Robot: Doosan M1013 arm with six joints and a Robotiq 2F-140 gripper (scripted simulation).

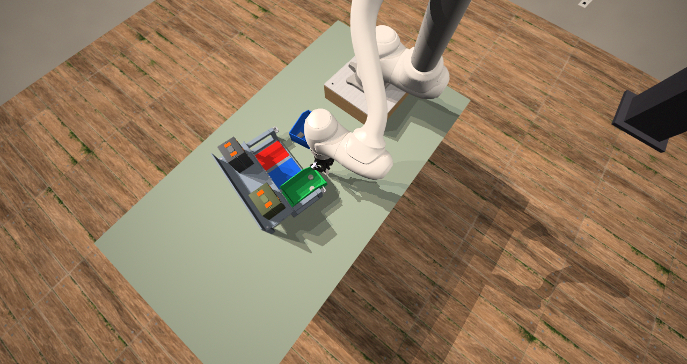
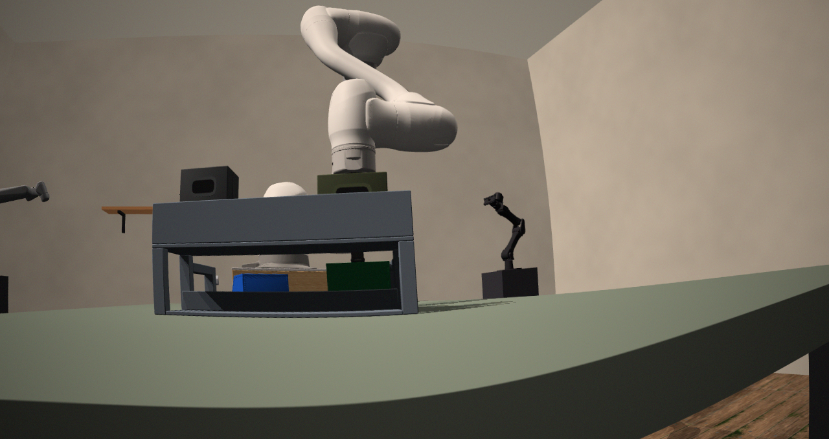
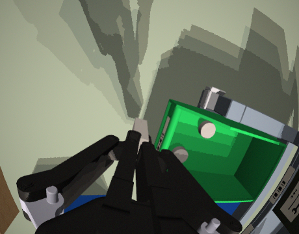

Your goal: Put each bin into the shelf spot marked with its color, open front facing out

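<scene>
A green bin [image 1: 303, 184] [image 2: 358, 275] [image 3: 219, 165] sits at the right end of the grey shelf [image 1: 238, 178] [image 2: 283, 216] [image 3: 258, 117], its front end sticking out past the shelf's edge. Two grey round parts [image 3: 207, 129] lie inside it. My gripper [image 1: 320, 165] [image 3: 138, 128] is shut with nothing between the fingers; its tips stand right beside the bin's outer wall. A red mark [image 1: 271, 154] and a blue mark [image 1: 284, 170] show on the shelf floor. A blue bin [image 1: 298, 128] [image 2: 260, 282] stands on the table behind my wrist.
A black box [image 1: 235, 153] [image 2: 208, 183] and an olive box [image 1: 266, 201] [image 2: 352, 182] stand on the shelf's top board. The arm's base sits on a wooden block [image 1: 345, 104] behind the shelf. The arm's forearm hangs low over the shelf's front.
</scene>
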